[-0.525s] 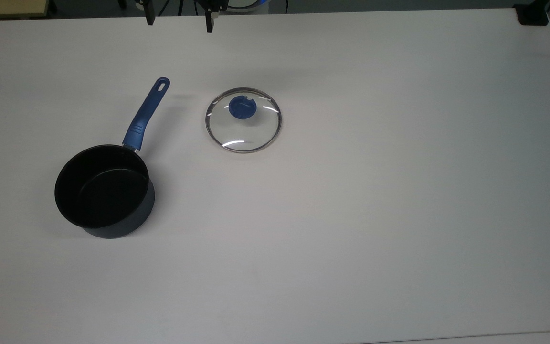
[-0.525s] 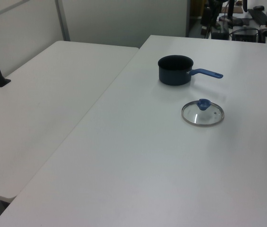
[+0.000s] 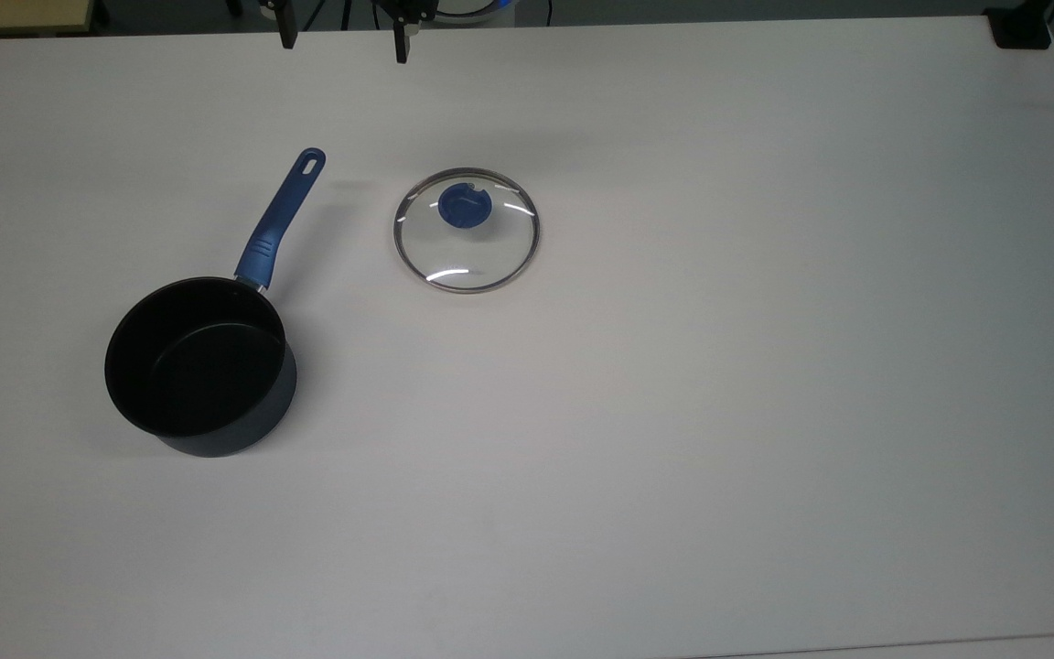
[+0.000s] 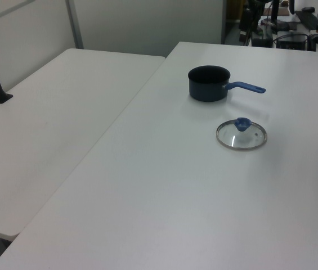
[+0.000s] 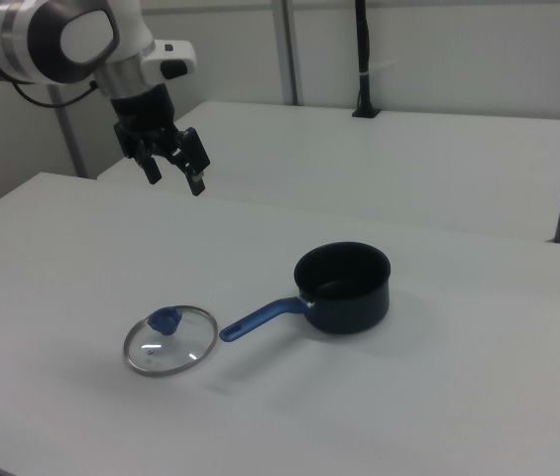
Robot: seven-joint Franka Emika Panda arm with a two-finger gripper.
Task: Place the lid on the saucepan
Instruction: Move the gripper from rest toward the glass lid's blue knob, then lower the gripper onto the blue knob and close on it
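White table [image 3: 673, 412], lid and saucepan lying apart, arm raised above them.

Flat on the table sits the lid [image 3: 466, 230], blue knob up — just beside the tip of the saucepan's [image 3: 200, 366] blue handle, not touching it. In the right view the gripper [image 5: 172, 165] hangs well above the lid, fingers spread apart and holding nothing; it seems to sit over the table's far edge, though depth is hard to judge.
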